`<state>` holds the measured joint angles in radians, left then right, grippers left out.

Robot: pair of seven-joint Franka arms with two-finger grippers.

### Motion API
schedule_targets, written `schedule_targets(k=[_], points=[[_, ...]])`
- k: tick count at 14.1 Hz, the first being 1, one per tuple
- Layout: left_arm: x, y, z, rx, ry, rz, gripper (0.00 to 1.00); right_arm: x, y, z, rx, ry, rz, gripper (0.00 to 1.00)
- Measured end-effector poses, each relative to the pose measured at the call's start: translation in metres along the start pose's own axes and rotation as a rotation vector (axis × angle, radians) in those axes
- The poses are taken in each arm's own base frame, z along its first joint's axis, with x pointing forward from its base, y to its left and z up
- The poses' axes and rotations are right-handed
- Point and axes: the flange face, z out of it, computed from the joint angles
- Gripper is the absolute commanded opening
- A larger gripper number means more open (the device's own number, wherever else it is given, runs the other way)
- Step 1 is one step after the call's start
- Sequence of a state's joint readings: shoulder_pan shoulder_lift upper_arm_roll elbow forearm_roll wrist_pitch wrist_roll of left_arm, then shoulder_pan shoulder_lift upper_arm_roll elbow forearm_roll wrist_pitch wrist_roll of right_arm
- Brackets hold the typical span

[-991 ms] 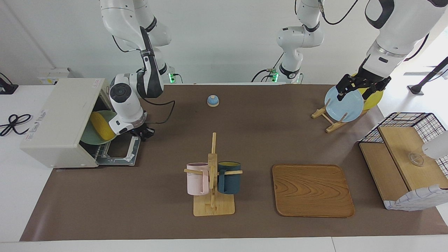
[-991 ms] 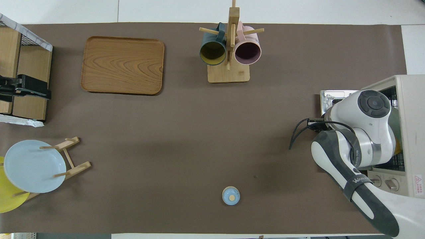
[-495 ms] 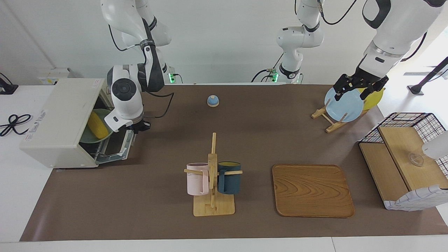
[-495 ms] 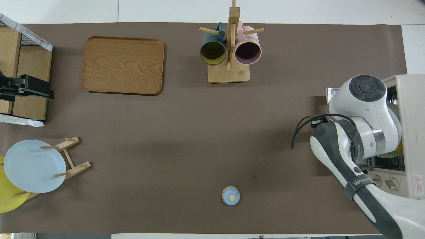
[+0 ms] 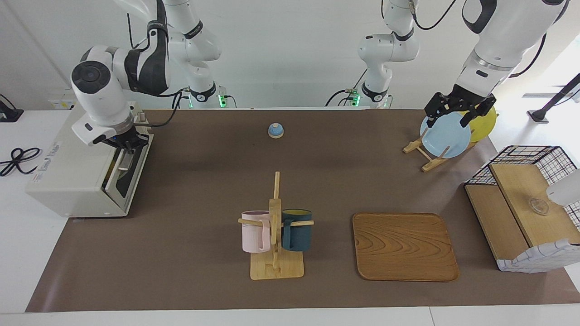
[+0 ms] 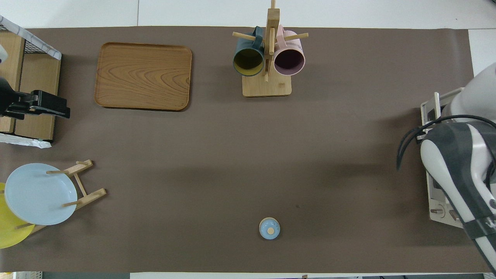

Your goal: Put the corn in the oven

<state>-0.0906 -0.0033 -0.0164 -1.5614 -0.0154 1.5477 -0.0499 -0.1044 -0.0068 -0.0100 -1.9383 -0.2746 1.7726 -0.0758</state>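
facing view shows the oven (image 5: pixel 74 167) whole: a boxy cream-white shell at the right arm's end of the table, its dark glass door (image 5: pixel 129 170) swung up almost shut. the right gripper (image 5: pixel 129 141) sits at the top edge of that door, fingertips clenched together; whether they pinch the handle cannot be told. the corn is not visible in either view, hidden if it lies inside. overhead view gives only the oven's front edge (image 6: pixel 436 155) under the right arm's grey-and-white forearm, and the gripper itself is covered there. left gripper (image 5: pixel 457 108) hangs beside the plate rack (image 5: pixel 426 154), fingers spread, holding nothing; in the overhead view it shows as a black shape (image 6: pixel 37 108) over the wire basket (image 6: pixel 27 77). the rack holds a pale blue plate (image 5: pixel 445 134) and a yellow plate (image 5: pixel 482 118) on edge. smooth wooden tray (image 5: pixel 404 246) with visible grain; wooden mug stand (image 5: pixel 276 235) carrying a pink mug (image 5: pixel 254 231) and a dark teal mug (image 5: pixel 297 230); small blue bell (image 5: pixel 275 130) nearer the robots, all on a matte brown mat (image 5: pixel 204 190).
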Motion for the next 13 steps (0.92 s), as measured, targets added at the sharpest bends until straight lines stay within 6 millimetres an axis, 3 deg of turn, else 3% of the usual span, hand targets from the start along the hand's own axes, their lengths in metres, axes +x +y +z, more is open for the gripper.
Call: schedule_targets(k=[2,6,8,10,11,13], points=[[-0.004,-0.005,0.003,0.0,-0.009,-0.01,1.0,-0.006,-0.002,-0.026,-0.002,0.02,-0.001,0.22],[-0.007,-0.006,0.002,0.0,-0.006,-0.011,1.0,-0.035,-0.016,-0.119,0.047,0.104,-0.024,0.25],[-0.007,-0.007,0.002,0.0,-0.006,-0.013,1.0,-0.039,-0.032,-0.141,0.079,0.123,-0.049,0.25],[-0.006,-0.012,0.002,0.0,-0.005,-0.022,1.0,-0.036,-0.039,-0.144,0.134,0.116,-0.058,0.25],[-0.006,-0.014,0.002,0.0,-0.005,-0.025,1.0,-0.033,-0.039,-0.143,0.146,0.11,-0.056,0.35],[-0.006,-0.015,0.002,0.0,-0.005,-0.027,1.0,-0.027,-0.036,-0.139,0.153,0.102,-0.051,1.0]])
